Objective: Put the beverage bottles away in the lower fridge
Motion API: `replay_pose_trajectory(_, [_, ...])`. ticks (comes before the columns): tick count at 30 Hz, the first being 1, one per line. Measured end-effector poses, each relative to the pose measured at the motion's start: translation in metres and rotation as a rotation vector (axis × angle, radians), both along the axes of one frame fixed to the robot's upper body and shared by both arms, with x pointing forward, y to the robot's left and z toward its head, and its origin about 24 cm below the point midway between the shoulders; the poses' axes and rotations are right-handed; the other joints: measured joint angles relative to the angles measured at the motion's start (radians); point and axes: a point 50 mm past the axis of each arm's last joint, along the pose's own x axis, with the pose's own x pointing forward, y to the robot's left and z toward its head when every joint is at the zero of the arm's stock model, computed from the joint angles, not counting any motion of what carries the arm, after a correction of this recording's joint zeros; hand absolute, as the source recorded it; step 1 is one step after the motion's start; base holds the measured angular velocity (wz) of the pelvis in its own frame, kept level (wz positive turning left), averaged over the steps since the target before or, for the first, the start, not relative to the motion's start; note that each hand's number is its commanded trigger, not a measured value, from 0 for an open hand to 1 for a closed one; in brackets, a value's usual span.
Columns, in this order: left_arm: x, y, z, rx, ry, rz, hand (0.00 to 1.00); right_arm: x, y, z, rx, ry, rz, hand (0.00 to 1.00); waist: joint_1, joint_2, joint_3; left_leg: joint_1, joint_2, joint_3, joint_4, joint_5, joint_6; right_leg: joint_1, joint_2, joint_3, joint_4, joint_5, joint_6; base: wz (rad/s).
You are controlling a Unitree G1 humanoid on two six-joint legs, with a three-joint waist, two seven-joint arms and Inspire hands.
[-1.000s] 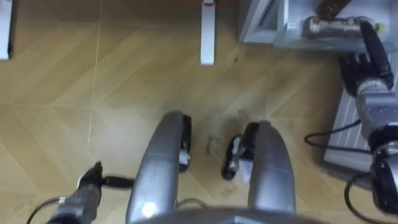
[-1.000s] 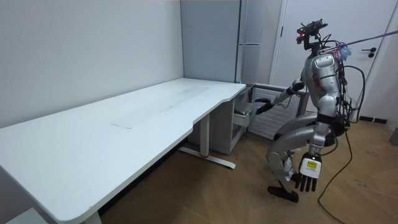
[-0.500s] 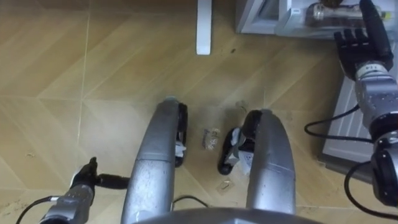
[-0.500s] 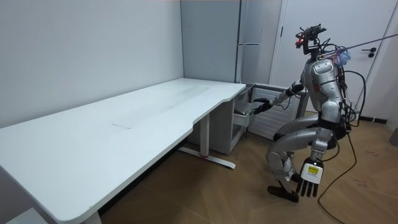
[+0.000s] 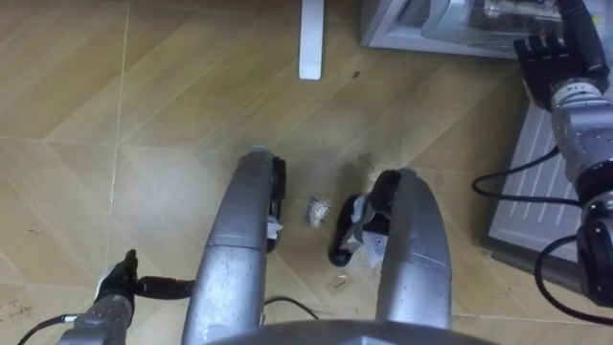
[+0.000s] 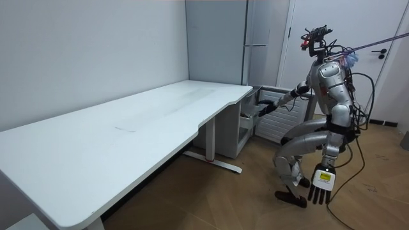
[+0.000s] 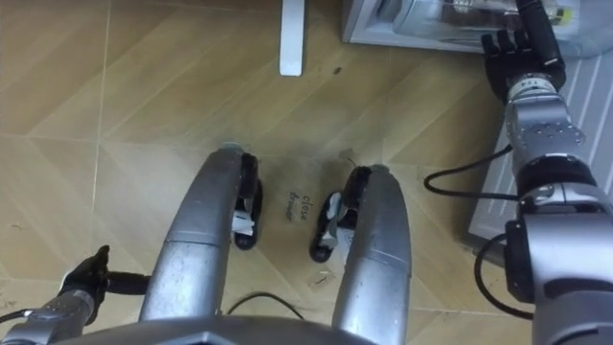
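Black right hand [image 5: 556,57], pale grey fridge compartment [image 5: 381,31] beside it, white desk leg [image 5: 311,38] leftward, tan herringbone wood floor [image 5: 172,115] lay beneath.

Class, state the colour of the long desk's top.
White. The desk shows best in the room view.

You are looking steeply down from the robot's head through the two eye views, which are sitting side by side and facing the wooden floor [image 5: 115,115] from close up. Both are sharing the white desk leg [image 5: 311,38] at the top edge and the open fridge compartment [image 5: 383,34] in the upper right corner, with the right hand [image 5: 551,62] at it. The room view is standing well off, looking along the white desk [image 6: 128,128] and taking in the whole robot crouching beside that compartment.
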Motion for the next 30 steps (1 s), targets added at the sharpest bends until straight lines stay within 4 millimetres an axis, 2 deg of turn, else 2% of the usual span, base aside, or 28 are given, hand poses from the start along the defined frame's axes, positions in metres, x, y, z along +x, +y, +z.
replay_pose_trajectory(4, [-0.002, 0.002, 0.001, -0.005, -0.001, -0.002, 0.0, -0.002, -0.003, -0.001, -0.005, 0.02, -0.044, 0.0, 0.044, 0.014, 0.0053, 0.038, 0.006, -0.007, -0.071, 0.03, -0.008, 0.042, 0.012, -0.016, -0.071, 0.028, -0.008, -0.01])
replay_pose_trajectory(6, [-0.008, 0.005, 0.0, -0.002, 0.01, -0.002, 0.0, -0.002, -0.004, -0.001, -0.009, 0.032, -0.063, 0.0, 0.061, 0.026, 0.0047, 0.059, -0.001, -0.024, -0.13, 0.058, -0.018, 0.073, 0.012, -0.037, -0.126, 0.045, -0.015, 0.16])
replay_pose_trajectory(10, [-0.022, 0.005, -0.002, -0.002, 0.044, 0.007, 0.0, -0.006, -0.006, -0.005, 0.02, 0.044, -0.126, 0.0, 0.089, 0.033, 0.0079, 0.105, -0.006, -0.035, -0.242, 0.111, -0.029, 0.119, 0.01, -0.064, -0.219, 0.081, -0.024, 0.17])
replay_pose_trajectory(12, [-0.032, 0.005, -0.003, -0.006, 0.07, 0.009, 0.0, -0.007, -0.006, -0.007, 0.027, 0.042, -0.154, 0.0, 0.096, 0.052, 0.0102, 0.126, -0.011, -0.058, -0.293, 0.137, -0.043, 0.152, 0.007, -0.094, -0.266, 0.093, -0.033, 0.23])
replay_pose_trajectory(16, [-0.039, 0.006, -0.004, -0.022, 0.093, -0.002, 0.0, -0.009, -0.003, -0.012, 0.026, 0.052, -0.196, 0.0, 0.123, 0.065, 0.0076, 0.158, -0.005, -0.079, -0.346, 0.16, -0.065, 0.189, 0.015, -0.122, -0.313, 0.106, -0.052, 0.08])
replay_pose_trajectory(18, [-0.038, 0.007, -0.003, -0.027, 0.077, -0.013, 0.0, -0.01, -0.003, -0.013, 0.023, 0.046, -0.236, 0.0, 0.151, 0.066, 0.0071, 0.168, 0.0, -0.09, -0.384, 0.182, -0.08, 0.203, 0.001, -0.161, -0.343, 0.114, -0.067, 0.0])
replay_pose_trajectory(21, [-0.037, 0.011, -0.001, -0.022, 0.059, 0.009, 0.0, -0.01, -0.003, -0.012, 0.035, 0.046, -0.263, 0.0, 0.163, 0.068, 0.0058, 0.18, -0.001, -0.104, -0.422, 0.209, -0.095, 0.222, -0.021, -0.205, -0.365, 0.121, -0.079, 0.11])
replay_pose_trajectory(26, [-0.037, 0.013, -0.001, -0.015, 0.049, 0.02, 0.0, -0.013, -0.007, -0.012, 0.062, 0.046, -0.314, 0.0, 0.173, 0.083, 0.007, 0.207, -0.008, -0.12, -0.458, 0.24, -0.109, 0.259, -0.047, -0.248, -0.367, 0.111, -0.102, 0.25])
replay_pose_trajectory(29, [-0.042, 0.014, -0.001, -0.01, 0.058, 0.014, 0.0, -0.014, -0.011, -0.011, 0.079, 0.039, -0.347, 0.0, 0.182, 0.085, 0.0056, 0.211, -0.003, -0.114, -0.478, 0.245, -0.116, 0.26, -0.06, -0.257, -0.367, 0.108, -0.107, 0.19])
replay_pose_trajectory(30, [-0.047, 0.014, -0.001, -0.003, 0.068, 0.003, 0.0, -0.013, -0.011, -0.007, 0.091, 0.028, -0.352, 0.0, 0.183, 0.085, 0.0052, 0.209, -0.002, -0.113, -0.481, 0.245, -0.116, 0.261, -0.071, -0.269, -0.368, 0.105, -0.114, 0.04])
